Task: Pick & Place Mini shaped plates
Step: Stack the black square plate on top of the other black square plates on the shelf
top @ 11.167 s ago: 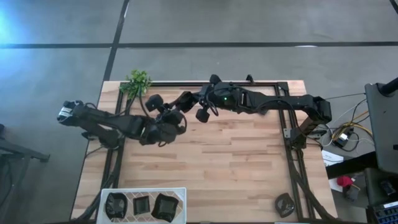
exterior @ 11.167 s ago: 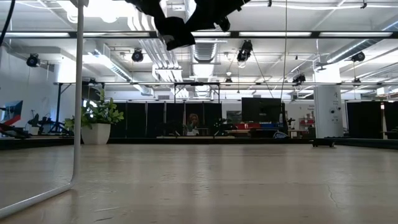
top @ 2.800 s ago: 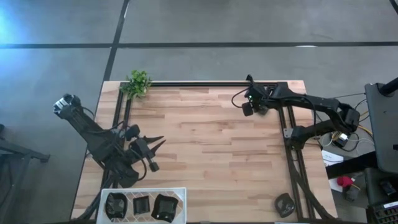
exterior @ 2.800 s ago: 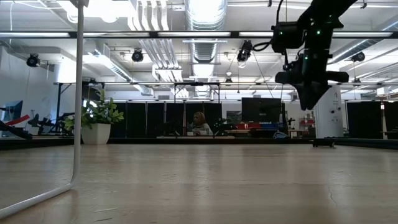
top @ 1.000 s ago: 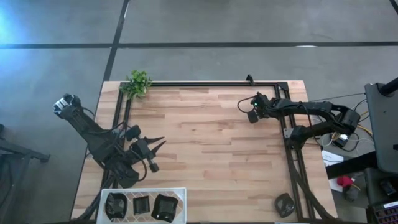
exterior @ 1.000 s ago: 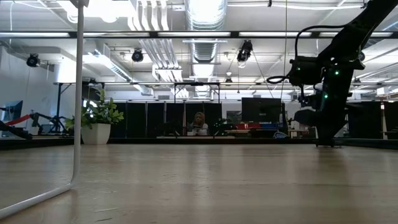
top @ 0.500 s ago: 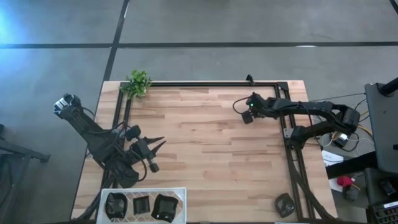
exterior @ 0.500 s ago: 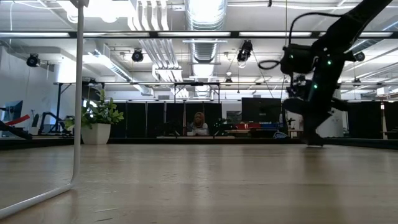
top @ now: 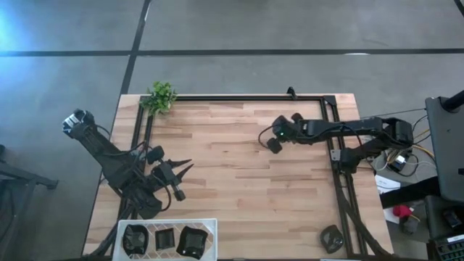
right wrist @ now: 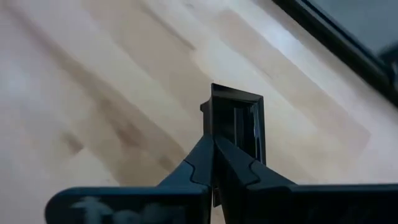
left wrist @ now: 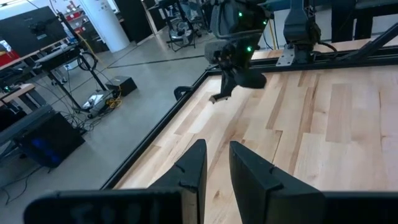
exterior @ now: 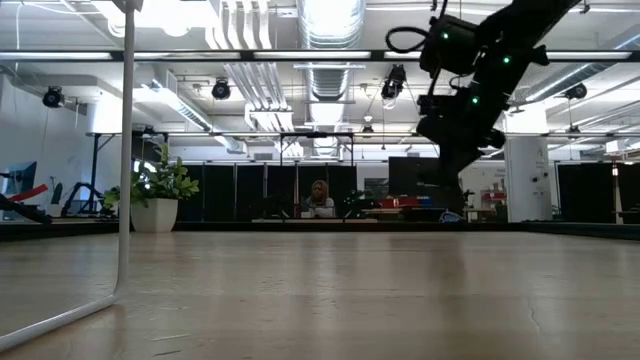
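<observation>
My right gripper [top: 270, 143] hangs over the table's far right part, shut on a small black square plate [right wrist: 237, 118]. The left wrist view shows that plate [left wrist: 220, 98] below the right arm's fingers, clear of the wood. Three more black mini plates [top: 165, 238] lie in a white tray [top: 167, 221] at the near left corner. My left gripper [top: 183, 167] waits just beyond the tray, pointing toward the table's right. Its fingers [left wrist: 193, 165] stand slightly open with nothing between them. My right gripper pinches the square plate by one edge of its rim [right wrist: 217, 127] between its two fingers. The fingers slant down from the table's right side. The plate sticks out beyond the fingertips, turned on edge and lifted clear of the table.
A small green plant [top: 161, 96] stands at the far left corner. A black frame rail [top: 246, 97] runs along the far edge and down both sides. A dark round object [top: 331, 237] lies by the near right corner. Bare wood stretches between the two arms.
My right gripper has risen from the tabletop near the right rail and gone toward the table's left and a little nearer, rolling as it went. The square plate has come up with it and now hangs clear of the wood.
</observation>
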You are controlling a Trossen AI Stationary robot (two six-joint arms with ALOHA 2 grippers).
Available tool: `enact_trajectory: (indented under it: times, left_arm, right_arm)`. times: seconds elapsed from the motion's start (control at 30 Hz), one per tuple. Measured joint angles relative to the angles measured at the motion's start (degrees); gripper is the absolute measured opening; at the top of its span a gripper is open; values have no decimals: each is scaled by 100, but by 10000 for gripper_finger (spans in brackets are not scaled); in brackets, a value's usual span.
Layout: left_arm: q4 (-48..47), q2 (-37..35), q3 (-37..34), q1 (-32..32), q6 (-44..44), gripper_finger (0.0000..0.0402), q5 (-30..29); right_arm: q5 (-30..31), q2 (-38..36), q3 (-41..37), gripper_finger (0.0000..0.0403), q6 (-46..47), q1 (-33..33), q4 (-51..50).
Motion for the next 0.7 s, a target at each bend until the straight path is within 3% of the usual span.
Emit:
enact_trajectory:
  times: [0.47,0.7]
  left_arm:
    - [103,-4,0,0,-31,64,266]
    - [118,-9,0,1,-84,64,313]
  right_arm:
    - [-34,2041,1625,8,-3126,896,899]
    - [-10,2922,2399,8,-3491,1128,974]
